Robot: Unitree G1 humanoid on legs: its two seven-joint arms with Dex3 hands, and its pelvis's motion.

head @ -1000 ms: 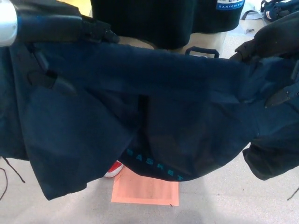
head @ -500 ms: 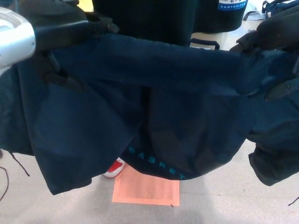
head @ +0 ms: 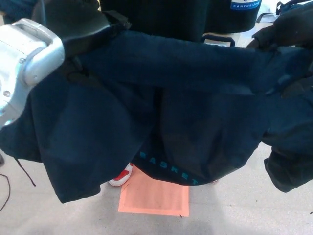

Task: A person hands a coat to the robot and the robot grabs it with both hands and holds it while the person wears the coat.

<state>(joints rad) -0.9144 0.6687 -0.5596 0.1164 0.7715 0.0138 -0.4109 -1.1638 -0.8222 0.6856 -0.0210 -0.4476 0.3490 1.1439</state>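
You are in the holding step: the coat (head: 161,98) hangs spread across your view, its upper edge stretched between your two hands, and the person (head: 156,14), seen only as a dark torso beyond that edge, has not visibly got an arm into it. Your left hand (head: 93,24) sits at the coat's upper left corner with its black fingers folded over the edge and pinching the fabric; your right hand (head: 283,32) does the same at the upper right corner, fingers pressed down onto the cloth. The silver left forearm (head: 24,63) crowds the left side of the frame. The body of the coat sags in the middle, its lower hem with the teal lettering (head: 166,169) hanging clear above the floor (head: 234,210), where an orange sheet (head: 154,196) lies just beside a red shoe (head: 120,177) half hidden under the hem. What the next move calls for, as far as you can judge, is little motion at all: keep both corners level and the upper edge taut so the opening stays readable to the person, and give slightly as they push in. Room is tight beyond the upper edge, where the person stands close; the free space is below and toward you. Whether a sleeve opening faces them cannot be told from here.
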